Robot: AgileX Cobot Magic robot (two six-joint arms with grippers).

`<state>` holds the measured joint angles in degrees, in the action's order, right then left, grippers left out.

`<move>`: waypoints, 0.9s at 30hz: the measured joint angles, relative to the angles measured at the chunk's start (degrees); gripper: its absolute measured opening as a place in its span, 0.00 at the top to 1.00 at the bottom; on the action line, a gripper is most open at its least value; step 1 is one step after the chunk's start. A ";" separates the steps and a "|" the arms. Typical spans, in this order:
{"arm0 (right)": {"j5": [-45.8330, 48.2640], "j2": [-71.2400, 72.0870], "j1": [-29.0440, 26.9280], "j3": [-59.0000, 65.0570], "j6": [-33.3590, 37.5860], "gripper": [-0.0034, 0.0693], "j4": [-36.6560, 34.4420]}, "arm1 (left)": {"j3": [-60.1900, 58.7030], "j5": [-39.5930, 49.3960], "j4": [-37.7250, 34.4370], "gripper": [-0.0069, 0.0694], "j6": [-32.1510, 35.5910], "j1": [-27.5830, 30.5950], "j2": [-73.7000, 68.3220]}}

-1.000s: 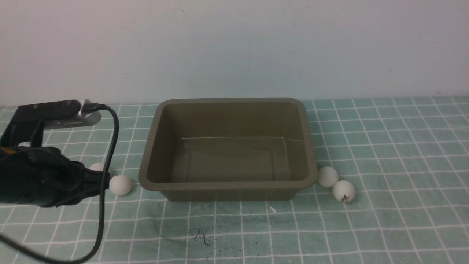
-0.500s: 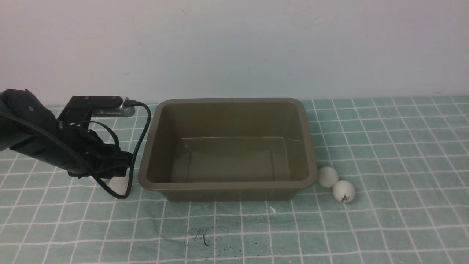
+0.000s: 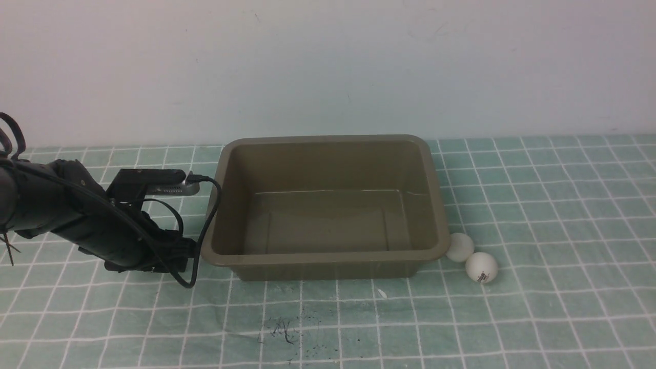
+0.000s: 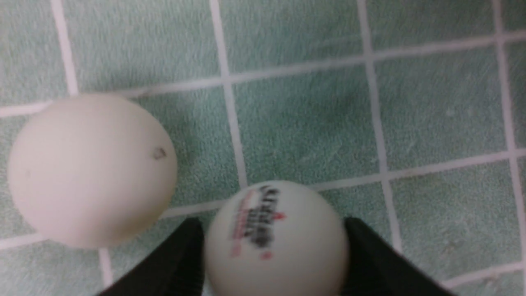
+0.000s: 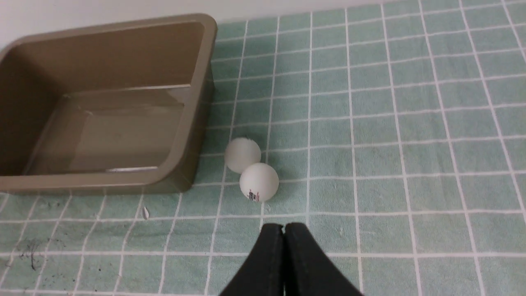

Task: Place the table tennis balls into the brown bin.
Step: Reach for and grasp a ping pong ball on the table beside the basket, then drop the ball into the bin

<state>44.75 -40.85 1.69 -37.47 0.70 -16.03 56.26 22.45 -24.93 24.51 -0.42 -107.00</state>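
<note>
The brown bin sits mid-table with nothing in it; it also shows in the right wrist view. In the left wrist view, my left gripper is low on the cloth, its black fingers pressed against both sides of a printed table tennis ball. A plain ball lies beside it. In the front view the left arm hides both these balls, close to the bin's left wall. Two more balls lie at the bin's right front corner. My right gripper is shut, empty, short of them.
A green checked cloth covers the table. The left arm's black cable loops against the bin's left wall. Dark specks mark the cloth in front of the bin. A pale wall stands behind.
My left arm has swung right and down to the bin's left side, covering the two left balls. The bin has shifted slightly right, against the nearer right ball.
</note>
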 joint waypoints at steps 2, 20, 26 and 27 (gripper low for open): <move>0.65 -3.23 0.00 -0.88 0.68 0.97 0.00 | 0.00 0.07 0.00 0.45 0.00 0.00 0.13; -3.28 -38.97 2.25 -12.68 17.03 0.52 -9.47 | 13.12 15.20 0.65 0.45 -0.05 -9.47 12.78; -4.85 -53.37 8.32 -20.08 19.03 0.25 -8.05 | 19.01 18.62 0.49 0.36 -2.14 -14.66 3.40; -5.00 -55.44 8.83 -21.09 19.09 0.22 -7.83 | 20.08 19.51 0.49 0.31 -2.75 -14.76 2.49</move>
<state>39.74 -96.29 10.53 -58.57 19.79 -23.86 76.34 41.96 -24.45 21.76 -15.18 -104.51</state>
